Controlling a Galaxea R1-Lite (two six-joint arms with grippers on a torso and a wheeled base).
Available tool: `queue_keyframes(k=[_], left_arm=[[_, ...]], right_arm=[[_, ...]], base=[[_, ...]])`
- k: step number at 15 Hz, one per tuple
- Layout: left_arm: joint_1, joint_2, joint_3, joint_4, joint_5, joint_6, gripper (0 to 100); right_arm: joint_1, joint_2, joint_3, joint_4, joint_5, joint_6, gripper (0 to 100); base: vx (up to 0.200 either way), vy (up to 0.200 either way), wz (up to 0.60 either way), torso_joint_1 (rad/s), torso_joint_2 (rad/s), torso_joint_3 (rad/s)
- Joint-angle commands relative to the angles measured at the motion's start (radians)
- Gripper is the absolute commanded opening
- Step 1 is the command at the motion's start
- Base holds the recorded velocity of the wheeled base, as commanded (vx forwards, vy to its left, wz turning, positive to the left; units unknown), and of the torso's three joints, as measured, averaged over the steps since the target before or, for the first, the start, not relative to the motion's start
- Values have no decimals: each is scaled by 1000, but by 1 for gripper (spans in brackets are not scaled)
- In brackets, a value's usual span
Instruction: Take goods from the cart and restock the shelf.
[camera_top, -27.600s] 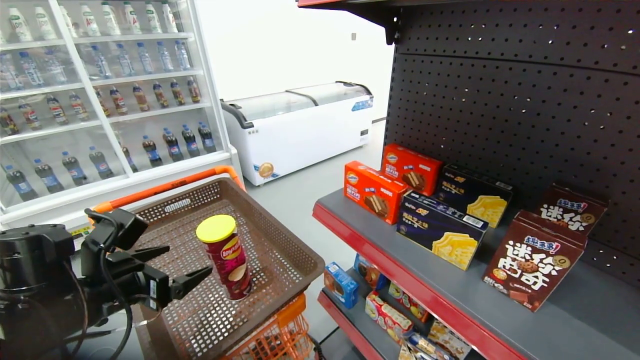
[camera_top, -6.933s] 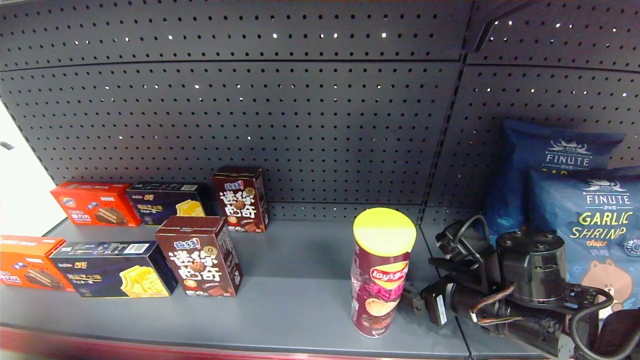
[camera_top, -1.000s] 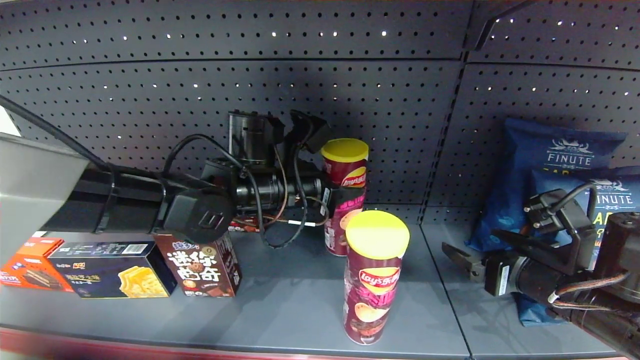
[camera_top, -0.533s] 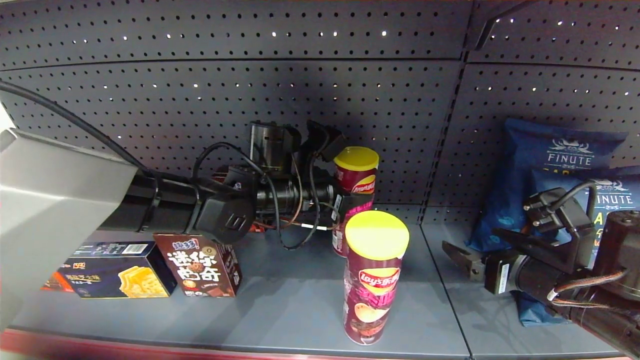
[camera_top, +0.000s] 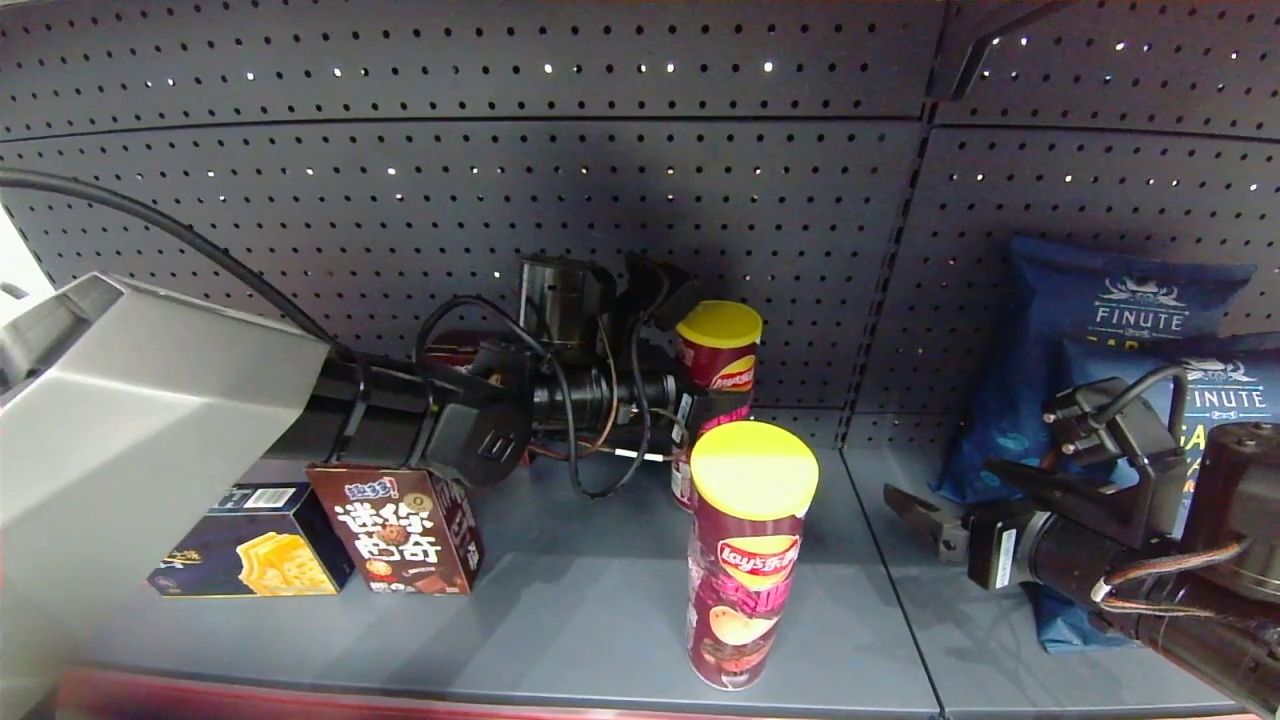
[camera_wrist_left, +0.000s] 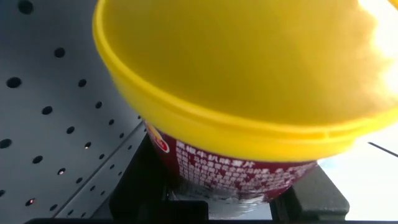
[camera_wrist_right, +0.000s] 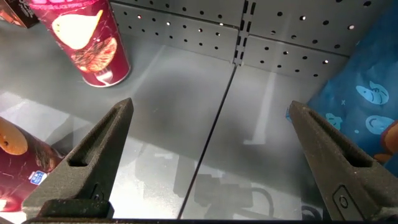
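Two maroon chip cans with yellow lids are on the grey shelf (camera_top: 560, 600). The front can (camera_top: 750, 560) stands free near the shelf edge; its side shows as the front can (camera_wrist_right: 18, 168) in the right wrist view. The back can (camera_top: 718, 365) is upright close to the pegboard, with my left gripper (camera_top: 705, 410) shut on its middle. Its lid and body are the back can (camera_wrist_left: 236, 180), and its base, the back can (camera_wrist_right: 87, 37), looks level with the shelf board. My right gripper (camera_top: 935, 510) hangs open and empty to the right of the front can, its fingers (camera_wrist_right: 93, 168) spread wide.
A brown biscuit box (camera_top: 400, 525) and a dark blue box (camera_top: 255, 540) stand at the front left, under my left arm. Blue snack bags (camera_top: 1120, 330) lean at the right behind my right arm. The pegboard (camera_top: 500, 180) closes the back. The shelf's red lip (camera_top: 400, 700) runs along the front.
My left arm has carried the back can a little to the right and down, closer to the pegboard and shelf board. The right arm and the front can have stayed put.
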Motion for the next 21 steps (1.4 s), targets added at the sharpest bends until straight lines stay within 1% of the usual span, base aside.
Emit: queue_keyframes(k=[1, 5, 6, 9, 11, 14, 15, 21], left_arm=[[1, 17, -9, -2, 0, -1, 0], [1, 20, -12, -2, 1, 1, 0], [1, 20, -14, -2, 3, -1, 100], [2, 17, -7, -7, 4, 1, 100], [2, 15, 5, -39, 8, 1, 100], [7, 4, 31, -52, 6, 1, 100], [8, -32, 66, -52, 4, 1, 100], [14, -166, 194, -50, 6, 3, 100]], right_arm=[[1, 5, 1, 0, 1, 0, 100], [1, 17, -4, -3, 1, 0, 100], [1, 20, -2, -4, 1, 0, 100], [1, 23, 2, -6, 1, 0, 100], [1, 29, 2, -6, 1, 0, 100], [-1, 36, 4, -6, 2, 1, 100], [-1, 37, 8, -6, 2, 1, 100], [-5, 39, 22, -6, 2, 1, 100]], base=[[0, 0, 0, 0, 0, 0], [0, 0, 0, 0, 0, 0], [0, 0, 0, 0, 0, 0], [0, 0, 0, 0, 0, 0], [0, 0, 0, 0, 0, 0], [0, 0, 0, 0, 0, 0], [0, 0, 0, 0, 0, 0], [0, 0, 0, 0, 0, 0]])
